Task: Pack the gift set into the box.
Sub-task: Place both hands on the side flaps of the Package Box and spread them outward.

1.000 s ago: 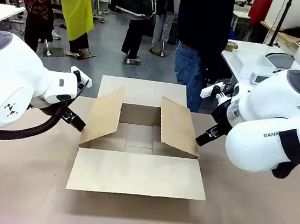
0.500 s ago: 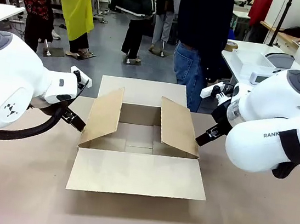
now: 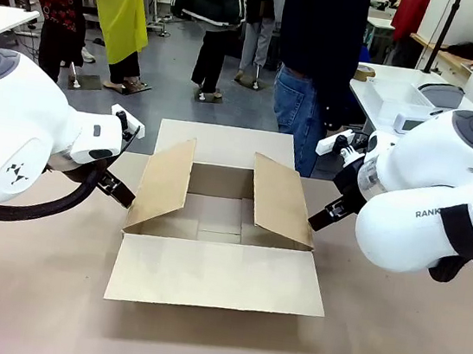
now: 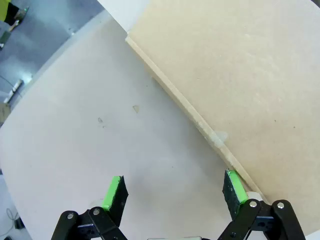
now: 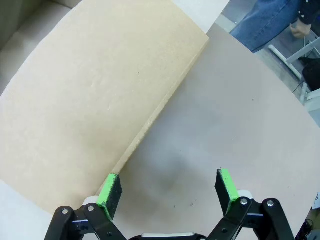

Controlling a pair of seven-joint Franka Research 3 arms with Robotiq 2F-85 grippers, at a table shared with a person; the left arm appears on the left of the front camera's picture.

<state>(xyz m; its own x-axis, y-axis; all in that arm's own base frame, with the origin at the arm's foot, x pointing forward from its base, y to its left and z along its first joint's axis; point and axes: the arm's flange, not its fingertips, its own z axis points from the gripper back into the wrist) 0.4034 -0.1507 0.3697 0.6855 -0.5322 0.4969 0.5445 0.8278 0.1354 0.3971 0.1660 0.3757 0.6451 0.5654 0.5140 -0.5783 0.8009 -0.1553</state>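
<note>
— Entry one: way in from above?
— Box (image 3: pixel 219 220): top open, free room between left flap (image 3: pixel 163 183) and right flap (image 3: pixel 281 199), both raised aslant. Near flap (image 3: pixel 216 276) sticks out above the table (image 3: pixel 37 299), with bare tabletop in front of it.
— Entry two: flanks?
— Left gripper (image 4: pixel 175 189) and right gripper (image 5: pixel 167 189), jaws apart over bare table, just outside those flaps. Person (image 3: pixel 318 57) stands at the far edge.

Count: 1 brown corrugated cardboard carton (image 3: pixel 218 218) with 4 flaps. 2 white robot arms (image 3: pixel 15 135). 2 black green-padded grippers: left gripper (image 4: pixel 174 190), right gripper (image 5: pixel 167 187). 1 person (image 3: pixel 318 57) at the table's far side.
</note>
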